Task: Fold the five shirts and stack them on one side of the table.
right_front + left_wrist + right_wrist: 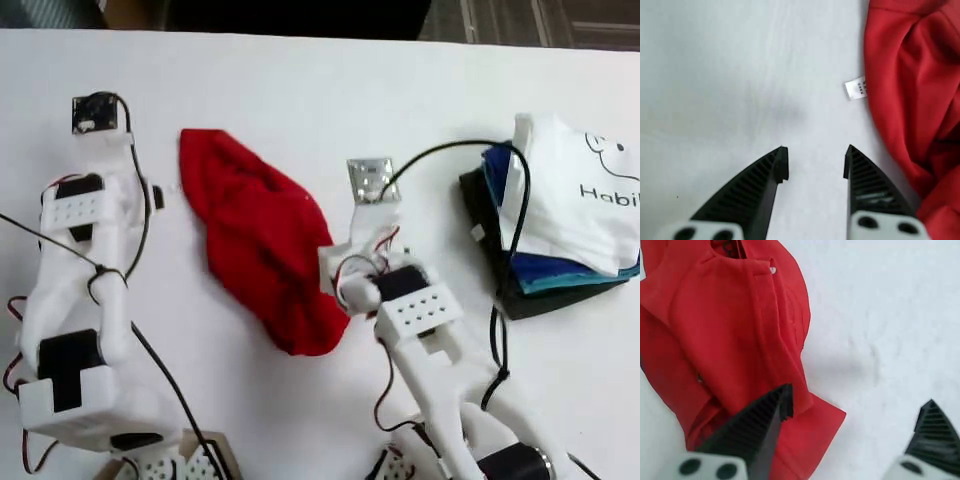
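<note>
One red shirt (pixel 262 240) lies crumpled and unfolded mid-bench, running diagonally between the two arms. The bench (pixel 300 90) is white.

Stack (pixel 560 230) of folded shirts sits at the bench's right edge, well apart from the red shirt. A white shirt (pixel 585 190) is on top, blue and teal edges show under it, and black is at the bottom.

Left claw (pixel 815 150): open, holding nothing, fingers over bare bench just beside the red shirt. A small white label (pixel 856 88) sticks out from the shirt's edge onto the bench.

Right claw (pixel 858 397): wide open, holding nothing. One finger is over the shirt's folded edge, the other over bare bench.

Right arm (pixel 420 310) stands between the red shirt and the stack. Left arm (pixel 75 280) is at the far left.
</note>
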Controlling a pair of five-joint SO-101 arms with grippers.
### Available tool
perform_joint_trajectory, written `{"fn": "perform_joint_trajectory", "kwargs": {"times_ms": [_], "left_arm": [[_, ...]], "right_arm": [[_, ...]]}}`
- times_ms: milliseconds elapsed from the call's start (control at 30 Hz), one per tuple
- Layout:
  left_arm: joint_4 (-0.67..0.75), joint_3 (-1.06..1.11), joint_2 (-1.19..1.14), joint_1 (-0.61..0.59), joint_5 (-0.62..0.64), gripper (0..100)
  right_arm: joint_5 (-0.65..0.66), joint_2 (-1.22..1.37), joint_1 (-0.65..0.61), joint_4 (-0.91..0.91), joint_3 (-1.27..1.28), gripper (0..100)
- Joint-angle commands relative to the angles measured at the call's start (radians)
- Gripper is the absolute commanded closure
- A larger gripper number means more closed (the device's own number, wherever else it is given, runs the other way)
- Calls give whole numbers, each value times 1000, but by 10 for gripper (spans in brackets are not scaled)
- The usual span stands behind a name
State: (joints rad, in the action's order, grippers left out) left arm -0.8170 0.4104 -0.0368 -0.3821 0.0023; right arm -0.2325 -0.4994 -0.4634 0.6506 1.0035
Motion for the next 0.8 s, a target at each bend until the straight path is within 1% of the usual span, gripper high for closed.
{"fn": "perform_joint_trajectory", "kwargs": {"times_ms": [0,133,300,433,533,600,667,767], "left_arm": [[18,-4,52,8,3,797],[18,-4,52,8,3,797],[18,-4,52,8,3,797],[18,-4,52,8,3,797],[18,-4,52,8,3,797],[18,-4,52,8,3,797],[18,-4,52,8,3,797],[18,-4,52,8,3,797]], "right_arm": [[-17,-44,-4,-62,31,612],[-98,-36,-5,-61,34,612],[-103,91,-53,-68,20,621],[-106,239,-93,-68,-48,724],[-104,325,-84,-67,-141,788],[-103,355,-68,-61,-189,787],[-101,352,-50,-48,-221,765],[-101,314,-45,39,-273,718]]}}
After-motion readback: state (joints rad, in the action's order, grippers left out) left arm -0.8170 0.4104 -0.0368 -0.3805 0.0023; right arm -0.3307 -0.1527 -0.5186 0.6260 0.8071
